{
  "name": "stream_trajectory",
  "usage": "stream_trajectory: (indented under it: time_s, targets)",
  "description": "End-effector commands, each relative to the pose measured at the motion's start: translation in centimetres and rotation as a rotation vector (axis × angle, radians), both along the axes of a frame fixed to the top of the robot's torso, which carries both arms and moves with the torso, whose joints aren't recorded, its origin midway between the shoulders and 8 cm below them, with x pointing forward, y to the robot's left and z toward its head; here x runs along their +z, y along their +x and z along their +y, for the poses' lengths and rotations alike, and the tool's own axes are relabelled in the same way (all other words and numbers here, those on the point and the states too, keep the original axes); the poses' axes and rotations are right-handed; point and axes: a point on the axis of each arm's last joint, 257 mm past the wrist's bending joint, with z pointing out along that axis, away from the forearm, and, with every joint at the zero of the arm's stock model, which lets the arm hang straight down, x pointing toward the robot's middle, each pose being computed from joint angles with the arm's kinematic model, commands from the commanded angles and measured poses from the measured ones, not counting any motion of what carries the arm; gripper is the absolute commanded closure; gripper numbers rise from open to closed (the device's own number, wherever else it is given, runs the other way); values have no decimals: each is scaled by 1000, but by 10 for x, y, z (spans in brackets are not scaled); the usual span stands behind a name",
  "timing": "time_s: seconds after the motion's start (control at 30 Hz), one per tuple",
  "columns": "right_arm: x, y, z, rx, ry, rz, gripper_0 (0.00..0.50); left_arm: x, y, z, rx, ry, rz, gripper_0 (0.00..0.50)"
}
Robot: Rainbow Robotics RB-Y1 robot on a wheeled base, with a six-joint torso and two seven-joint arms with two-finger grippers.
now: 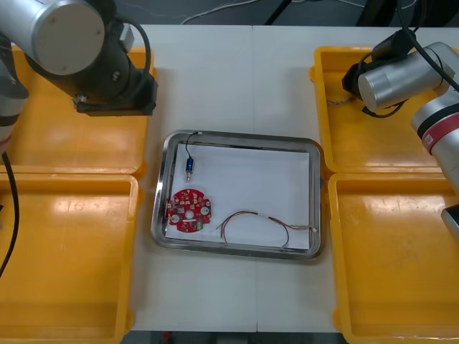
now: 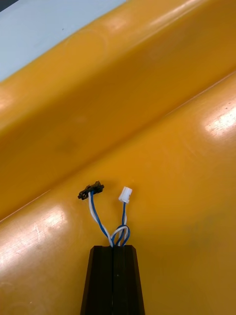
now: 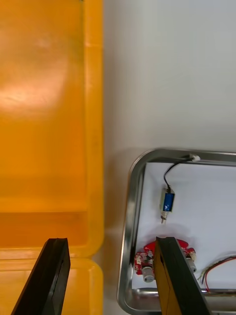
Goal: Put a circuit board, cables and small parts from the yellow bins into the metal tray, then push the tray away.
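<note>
My right gripper (image 2: 113,252) is shut on a twisted blue and white cable (image 2: 98,221). The cable's black and white plugs stick out past the fingertips, over the floor of the far right yellow bin (image 1: 337,136) near its wall. My left gripper (image 3: 110,241) stands open with nothing between its fingers, above the table between the left bins and the metal tray (image 1: 237,137). Inside the tray lie a round red circuit board (image 1: 188,210), a black cable with a small blue part (image 1: 189,166) and a red and yellow cable (image 1: 258,221).
Two yellow bins sit on each side: far left (image 1: 64,143), near left (image 1: 64,258) and near right (image 1: 394,265) show bare floors. The left arm (image 1: 79,43) hangs over the far left bin. Strips of bare table run beside the tray.
</note>
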Motion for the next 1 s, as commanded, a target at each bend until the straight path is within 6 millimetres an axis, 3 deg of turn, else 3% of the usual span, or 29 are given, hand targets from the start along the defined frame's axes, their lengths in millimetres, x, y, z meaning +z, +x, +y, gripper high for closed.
stream_trajectory:
  time_s: [0.03,0.3,0.5,1.0]
  targets:
    - [-3,-4,8,40,-55,45,500,24,4,48,24,31,-54,0]
    - [23,-19,8,98,-56,118,500,23,15,115,126,47,-49,0]
    - [30,-37,6,136,-92,197,500,21,29,155,192,70,-60,0]
    - [35,-69,-8,295,-142,337,500,30,74,211,292,33,-195,0]
